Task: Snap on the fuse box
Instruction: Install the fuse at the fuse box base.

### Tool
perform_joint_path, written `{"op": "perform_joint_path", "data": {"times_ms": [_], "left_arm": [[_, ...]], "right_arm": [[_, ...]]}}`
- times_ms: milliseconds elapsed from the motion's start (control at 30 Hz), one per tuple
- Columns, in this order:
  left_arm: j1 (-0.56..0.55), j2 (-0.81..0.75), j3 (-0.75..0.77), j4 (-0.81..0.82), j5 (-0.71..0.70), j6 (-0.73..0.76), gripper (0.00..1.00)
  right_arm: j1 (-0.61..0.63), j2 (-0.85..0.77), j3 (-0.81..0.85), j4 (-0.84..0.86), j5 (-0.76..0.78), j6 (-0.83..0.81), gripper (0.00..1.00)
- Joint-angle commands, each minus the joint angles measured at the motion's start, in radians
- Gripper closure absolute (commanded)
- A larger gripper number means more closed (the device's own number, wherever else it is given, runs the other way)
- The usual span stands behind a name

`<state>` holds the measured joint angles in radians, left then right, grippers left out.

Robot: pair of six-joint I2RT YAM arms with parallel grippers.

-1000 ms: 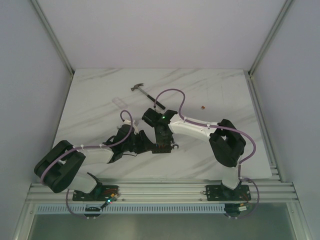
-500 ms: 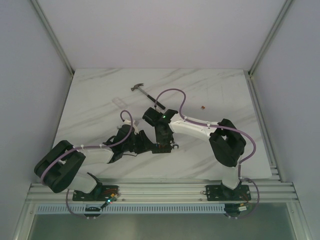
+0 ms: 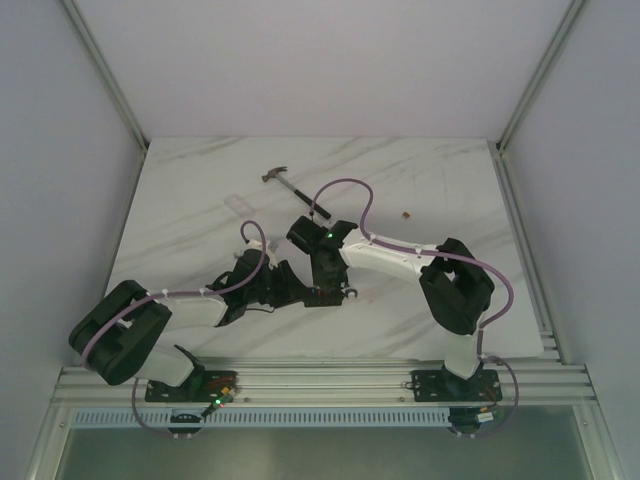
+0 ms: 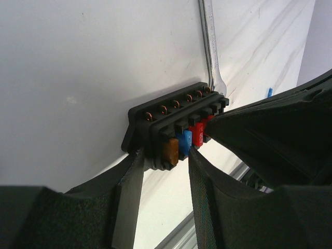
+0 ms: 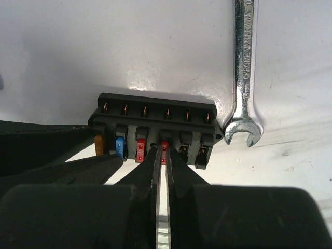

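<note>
Left hand (image 4: 164, 157) grips fuse box (image 4: 174, 110) — wrench (image 5: 244, 62) reads CHROME VANADIUM.

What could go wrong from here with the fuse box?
The right gripper pinches a red fuse by a narrow edge; it may tilt and jam.
The left gripper holds only one end of the fuse box, so pushing could pivot it.
The wrench lies beside its corner and might get knocked.
</note>
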<state>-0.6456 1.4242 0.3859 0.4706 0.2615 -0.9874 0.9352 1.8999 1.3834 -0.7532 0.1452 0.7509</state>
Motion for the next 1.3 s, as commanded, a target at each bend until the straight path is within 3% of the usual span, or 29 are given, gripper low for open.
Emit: {"op": "perform_joint_path", "data": {"times_ms": [0,767,1267], "left_arm": [[-0.005,0.027,-0.016,-0.033,-0.023,0.0,0.53],[-0.005,0.028,-0.041,-0.014,-0.039,-0.007,0.53],[-0.005,-0.224,-0.09,-0.148,-0.14,0.006,0.48]], "right_arm": [[0.006,0.147,-0.119,-0.069,0.001,-0.023,1.0],[0.025,0.381,-0.21,0.043,0.01,-0.067,1.0],[0.065,0.108,-0.001,0.007,0.072,-0.174,1.0]]}}
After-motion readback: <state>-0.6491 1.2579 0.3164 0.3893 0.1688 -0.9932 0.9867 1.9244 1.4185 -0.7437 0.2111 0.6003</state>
